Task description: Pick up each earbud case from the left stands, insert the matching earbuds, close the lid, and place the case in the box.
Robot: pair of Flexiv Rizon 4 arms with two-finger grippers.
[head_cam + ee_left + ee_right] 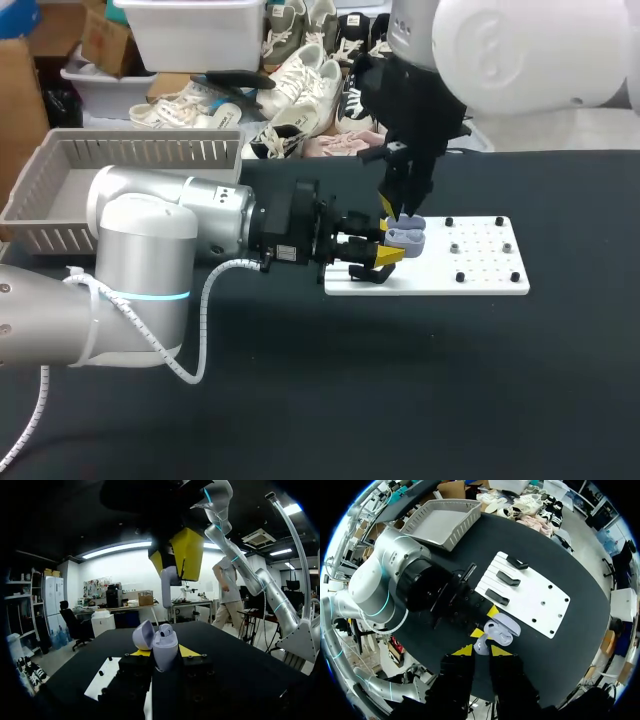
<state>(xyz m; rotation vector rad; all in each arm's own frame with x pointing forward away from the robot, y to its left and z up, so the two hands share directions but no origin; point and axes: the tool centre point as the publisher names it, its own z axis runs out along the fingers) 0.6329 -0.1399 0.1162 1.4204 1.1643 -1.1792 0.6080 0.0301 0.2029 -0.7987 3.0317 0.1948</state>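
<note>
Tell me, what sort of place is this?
Most likely a robotics lab or test bench. A left arm and right arm work over a black table. The left tool holds an open earbud case, the right tool an earbud, by a white board of stands.

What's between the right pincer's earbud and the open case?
Nothing visible. The earbud in the right pincer hangs over the case, which the left pincer holds. The lid is swung aside, and only open air shows between earbud and case.
</note>
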